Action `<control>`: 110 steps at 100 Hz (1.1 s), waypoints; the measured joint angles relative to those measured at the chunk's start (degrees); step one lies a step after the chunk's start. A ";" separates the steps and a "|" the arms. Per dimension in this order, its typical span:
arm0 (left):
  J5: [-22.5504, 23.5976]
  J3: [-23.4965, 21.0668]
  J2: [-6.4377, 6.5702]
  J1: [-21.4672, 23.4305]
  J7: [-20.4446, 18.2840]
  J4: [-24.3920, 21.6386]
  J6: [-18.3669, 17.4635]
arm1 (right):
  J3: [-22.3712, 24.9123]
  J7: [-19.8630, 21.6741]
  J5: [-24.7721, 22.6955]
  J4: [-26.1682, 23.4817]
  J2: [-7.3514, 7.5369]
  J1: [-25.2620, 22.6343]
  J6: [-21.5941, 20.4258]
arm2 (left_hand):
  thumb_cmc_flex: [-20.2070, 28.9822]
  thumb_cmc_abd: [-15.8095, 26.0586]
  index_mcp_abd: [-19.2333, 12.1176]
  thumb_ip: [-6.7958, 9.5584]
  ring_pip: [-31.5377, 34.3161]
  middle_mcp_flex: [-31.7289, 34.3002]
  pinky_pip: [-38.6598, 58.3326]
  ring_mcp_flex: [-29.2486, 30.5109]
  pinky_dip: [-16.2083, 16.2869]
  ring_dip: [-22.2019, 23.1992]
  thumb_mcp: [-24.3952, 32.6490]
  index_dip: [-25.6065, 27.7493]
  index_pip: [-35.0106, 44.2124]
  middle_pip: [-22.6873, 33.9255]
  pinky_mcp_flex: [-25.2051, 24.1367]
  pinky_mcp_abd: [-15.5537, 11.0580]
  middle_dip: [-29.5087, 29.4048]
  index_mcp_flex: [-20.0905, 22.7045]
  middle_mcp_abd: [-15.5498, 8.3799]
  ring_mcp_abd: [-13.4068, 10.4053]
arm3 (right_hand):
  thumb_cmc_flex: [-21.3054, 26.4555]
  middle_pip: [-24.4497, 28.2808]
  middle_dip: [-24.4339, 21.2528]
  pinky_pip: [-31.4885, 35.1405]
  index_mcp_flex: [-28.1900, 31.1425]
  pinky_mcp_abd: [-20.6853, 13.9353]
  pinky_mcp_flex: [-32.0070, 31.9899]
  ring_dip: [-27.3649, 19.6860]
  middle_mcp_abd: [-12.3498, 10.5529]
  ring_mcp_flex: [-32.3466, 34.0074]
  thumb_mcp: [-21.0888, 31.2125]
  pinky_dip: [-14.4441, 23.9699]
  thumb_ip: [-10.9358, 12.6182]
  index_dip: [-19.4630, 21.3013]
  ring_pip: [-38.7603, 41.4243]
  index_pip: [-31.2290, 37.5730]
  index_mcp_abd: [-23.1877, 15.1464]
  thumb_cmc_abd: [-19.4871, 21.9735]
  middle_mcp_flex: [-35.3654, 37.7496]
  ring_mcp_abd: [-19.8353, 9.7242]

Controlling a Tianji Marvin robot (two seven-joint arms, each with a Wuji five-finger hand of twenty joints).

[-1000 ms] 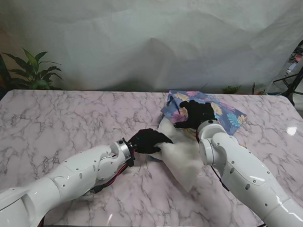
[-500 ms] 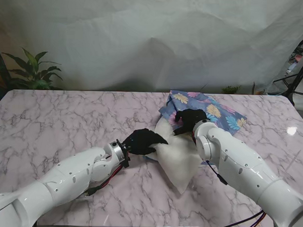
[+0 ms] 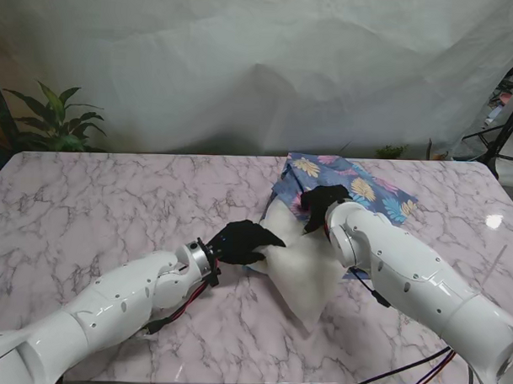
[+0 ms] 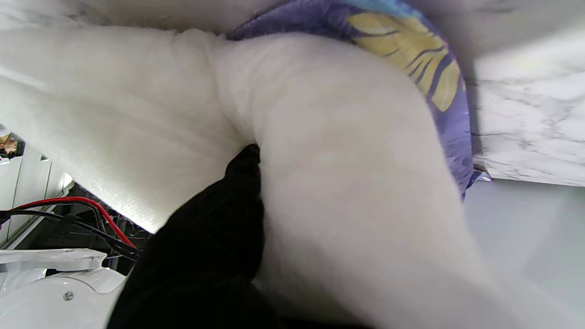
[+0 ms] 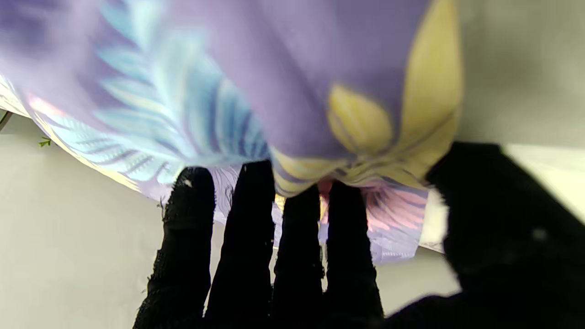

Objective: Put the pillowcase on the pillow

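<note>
The white pillow [image 3: 300, 265] lies right of centre on the marble table [image 3: 87, 211], its far end inside the floral pillowcase [image 3: 358, 189]. The left hand [image 3: 242, 240] is clamped on the pillow's left edge. The right hand [image 3: 322, 203] is closing its thumb and fingers on the pillowcase opening.

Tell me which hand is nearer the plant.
Left. The left hand grips the pillow near the table's middle; the right hand is on the pillowcase, farther right of the plant.
</note>
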 measured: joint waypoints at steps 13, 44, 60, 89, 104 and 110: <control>-0.59 -0.35 0.40 0.52 -1.03 -1.24 0.46 | 0.69 -7.21 4.14 3.34 -1.62 0.15 0.11 | 0.01 -0.01 0.03 0.00 0.00 0.48 0.00 0.00 -0.02 0.00 0.00 0.00 0.02 0.36 0.10 0.00 0.05 0.00 0.00 0.00 | 11.90 -1.10 0.20 5.57 15.96 -0.07 12.92 6.61 -0.43 16.65 13.36 0.30 -4.23 -5.25 3.63 9.75 -4.72 -0.73 21.03 -0.34; -3.96 -2.11 0.67 1.78 -6.02 -3.17 4.04 | 5.56 -6.60 11.30 1.89 -2.98 -1.60 1.65 | 3.42 4.46 0.02 4.78 3.15 3.61 -2.52 -0.30 4.25 -3.09 -17.05 -0.68 -0.12 -5.19 2.11 -1.37 7.37 0.68 -0.05 -0.39 | 15.27 1.56 7.97 11.16 22.87 0.78 28.47 18.26 3.10 26.62 13.57 5.33 -4.11 -8.34 22.12 16.09 -5.33 1.86 29.86 -1.87; -5.20 -2.98 0.60 3.08 -6.28 -5.58 9.31 | 8.62 -8.29 17.39 -1.17 -4.13 -3.85 3.50 | 3.50 4.46 -1.62 4.86 11.63 7.92 -0.69 2.61 7.17 -4.55 -19.70 -0.70 8.64 -4.62 8.21 -1.40 13.86 2.87 0.01 -0.42 | 15.83 3.86 12.80 12.67 22.84 0.98 31.56 20.68 4.98 26.84 14.19 7.80 -4.11 -3.96 30.43 16.14 -4.66 1.86 29.76 -2.49; -6.60 -4.37 -0.56 5.31 -4.76 -8.73 17.29 | 12.23 -9.80 23.44 -7.71 -5.33 -8.26 3.42 | 3.51 4.46 -1.39 4.86 15.61 8.63 2.04 5.56 7.29 -4.46 -19.70 1.01 12.30 -1.96 12.28 -1.40 16.88 2.90 1.91 -0.11 | 15.96 7.00 16.83 15.32 22.59 1.04 33.87 23.34 6.81 26.99 14.88 10.81 -4.05 -1.12 37.28 16.07 -3.79 2.34 29.05 -3.71; -6.62 -5.52 -0.83 6.32 -4.06 -11.21 21.39 | 12.96 -9.84 23.40 -10.97 -5.30 -9.97 2.80 | 3.50 4.46 -0.65 4.86 16.63 9.32 3.49 6.54 7.99 -4.40 -19.70 1.50 12.39 -1.48 13.05 -1.38 16.96 3.57 2.73 0.29 | 16.05 7.47 17.06 15.51 22.57 1.14 33.88 23.44 7.35 26.99 14.95 11.37 -3.85 -0.51 37.31 16.06 -3.22 2.34 29.05 -3.71; -6.53 -6.29 -0.87 6.77 -3.83 -12.29 22.76 | 13.29 -9.73 23.33 -12.30 -5.22 -10.60 2.57 | 3.50 4.46 -0.40 4.86 16.66 9.32 3.57 6.70 8.10 -4.38 -19.70 1.58 12.41 -1.47 13.16 -1.37 17.02 3.57 2.99 0.35 | 16.05 7.81 17.17 15.52 22.56 1.15 33.88 23.45 7.40 26.99 14.95 11.45 -3.85 -0.49 37.31 16.05 -3.19 2.34 28.95 -3.71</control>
